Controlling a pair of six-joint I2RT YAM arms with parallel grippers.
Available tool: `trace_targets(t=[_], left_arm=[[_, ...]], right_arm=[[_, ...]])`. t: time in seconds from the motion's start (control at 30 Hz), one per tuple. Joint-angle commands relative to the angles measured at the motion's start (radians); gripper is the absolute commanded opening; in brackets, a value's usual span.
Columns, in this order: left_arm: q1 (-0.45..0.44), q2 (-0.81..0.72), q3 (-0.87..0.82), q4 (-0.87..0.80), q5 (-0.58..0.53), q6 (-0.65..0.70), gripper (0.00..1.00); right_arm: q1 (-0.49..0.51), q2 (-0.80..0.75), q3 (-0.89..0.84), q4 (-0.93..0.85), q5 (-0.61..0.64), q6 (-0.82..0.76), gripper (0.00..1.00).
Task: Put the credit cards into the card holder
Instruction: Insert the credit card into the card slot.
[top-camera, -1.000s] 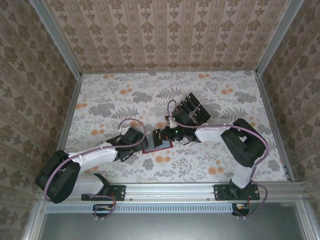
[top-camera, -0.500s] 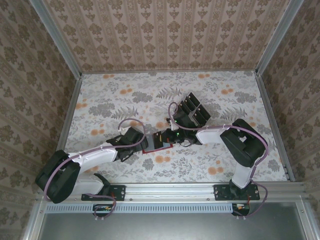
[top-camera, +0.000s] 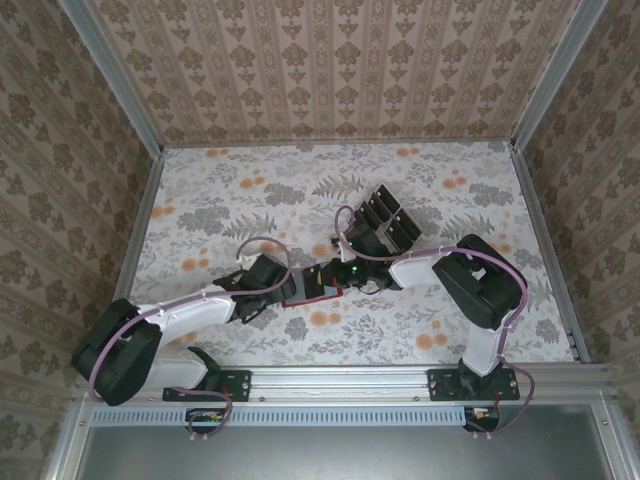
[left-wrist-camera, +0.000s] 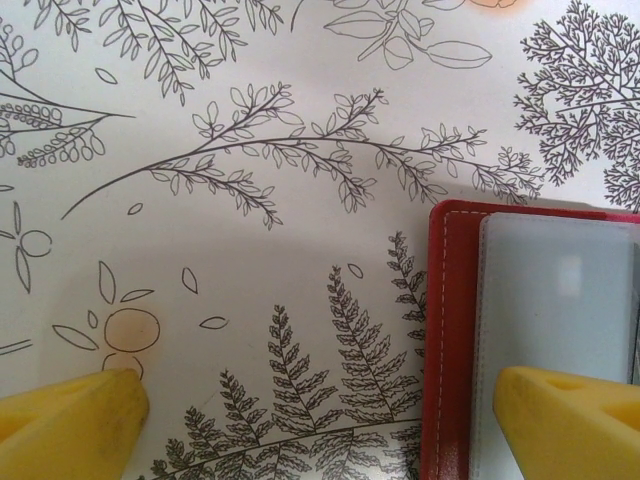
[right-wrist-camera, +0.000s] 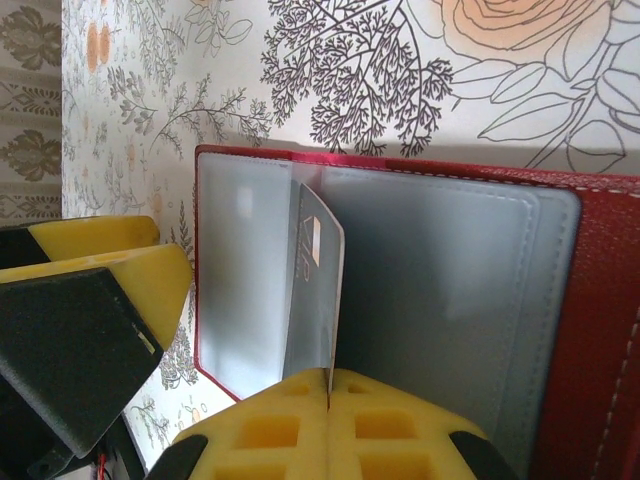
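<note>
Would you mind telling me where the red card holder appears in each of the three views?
Top external: card holder just below the picture's centre, largely hidden.
Left wrist: card holder in the lower right corner, open, grey lining up.
Right wrist: card holder across centre and right, open.
Shared landmark: the floral tablecloth under it.

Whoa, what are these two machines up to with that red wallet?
Two robot arms are filing credit cards into a red card holder that lies open on the flowered table. The right tool is shut on one credit card, with the card's far end at the holder's grey lining. The left tool is wide open, one finger over the holder's edge. A slotted tray of black cards stands further back.
</note>
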Motion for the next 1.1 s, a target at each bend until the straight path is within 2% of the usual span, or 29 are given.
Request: trace_targets(t=[0.0, 0.3, 0.53, 1.07], left_arm=[[0.011, 0.025, -0.018, -0.102, -0.025, -0.004, 1.0], [0.01, 0.018, -0.014, -0.106, -0.02, 0.008, 1.0], [-0.021, -0.047, 0.052, -0.16, -0.033, 0.015, 1.0], [-0.068, 0.098, 0.103, -0.137, -0.041, 0.022, 1.0]], right_arm=[[-0.003, 0.033, -0.002, -0.016, -0.011, 0.005, 0.0], [-0.006, 0.035, -0.016, -0.01, -0.05, 0.001, 0.0], [-0.008, 0.046, -0.015, -0.01, -0.058, 0.001, 0.0], [-0.022, 0.054, -0.013, -0.019, -0.072, -0.012, 0.0]])
